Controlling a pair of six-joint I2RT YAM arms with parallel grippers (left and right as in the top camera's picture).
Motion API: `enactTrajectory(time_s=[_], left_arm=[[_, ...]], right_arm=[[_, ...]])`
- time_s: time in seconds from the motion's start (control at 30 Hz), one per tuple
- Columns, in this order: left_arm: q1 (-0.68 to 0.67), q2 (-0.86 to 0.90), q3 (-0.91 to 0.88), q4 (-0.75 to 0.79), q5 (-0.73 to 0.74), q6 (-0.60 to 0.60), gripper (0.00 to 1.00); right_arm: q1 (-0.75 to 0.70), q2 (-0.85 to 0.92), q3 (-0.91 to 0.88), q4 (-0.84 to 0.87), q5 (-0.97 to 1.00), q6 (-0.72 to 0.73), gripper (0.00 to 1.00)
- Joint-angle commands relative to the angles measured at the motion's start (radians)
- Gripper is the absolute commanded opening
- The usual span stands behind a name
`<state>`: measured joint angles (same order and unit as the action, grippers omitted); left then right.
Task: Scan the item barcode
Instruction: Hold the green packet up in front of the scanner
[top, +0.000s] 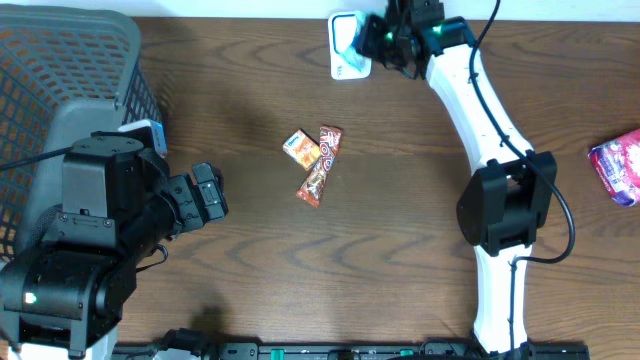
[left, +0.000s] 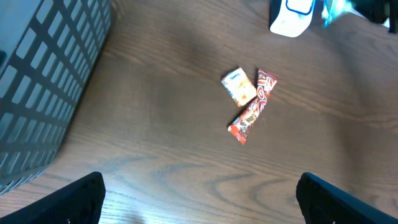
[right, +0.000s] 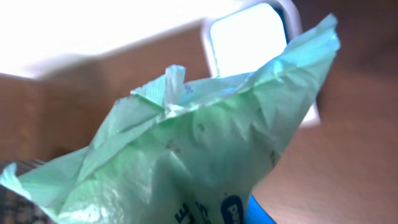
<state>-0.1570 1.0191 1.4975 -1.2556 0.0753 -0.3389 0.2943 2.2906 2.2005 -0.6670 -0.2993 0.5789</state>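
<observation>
right arm holds a green packet (right: 186, 149) up to the white scanner (top: 344, 66) at the far edge of the wooden table (top: 400, 230).
the right gripper (top: 378, 40) is clamped on the packet, which hangs crumpled just over the scanner's pale window. the wrist view shows only a blue printed patch at the packet's bottom edge, and no barcode can be made out. to scan well, the arm probably needs to turn the packet so its barcode panel faces the window, flat rather than creased, and keep it steady there. the left gripper (top: 210, 193) has its fingers wide apart and empty, beside the grey basket (top: 70, 70), well apart from the scanner. a small orange packet (top: 300, 148) and a red bar (top: 322, 165) lie touching mid-table. a purple bag (top: 620, 165) sits at the right edge.
</observation>
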Motion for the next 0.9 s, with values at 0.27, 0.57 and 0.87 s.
enactTrajectory(time_s=[0.27, 0.57, 0.87], left_arm=[[0.006, -0.001, 0.001, -0.001, -0.009, 0.01, 0.98], [0.006, -0.001, 0.0, -0.001, -0.009, 0.01, 0.98], [0.006, -0.001, 0.001, -0.001, -0.009, 0.01, 0.98]], right_arm=[[0.089, 0.083, 0.016, 0.179, 0.402, 0.052, 0.01], [0.062, 0.133, 0.024, 0.186, 0.428, 0.014, 0.01], [0.02, 0.133, 0.158, 0.033, 0.432, -0.001, 0.01]])
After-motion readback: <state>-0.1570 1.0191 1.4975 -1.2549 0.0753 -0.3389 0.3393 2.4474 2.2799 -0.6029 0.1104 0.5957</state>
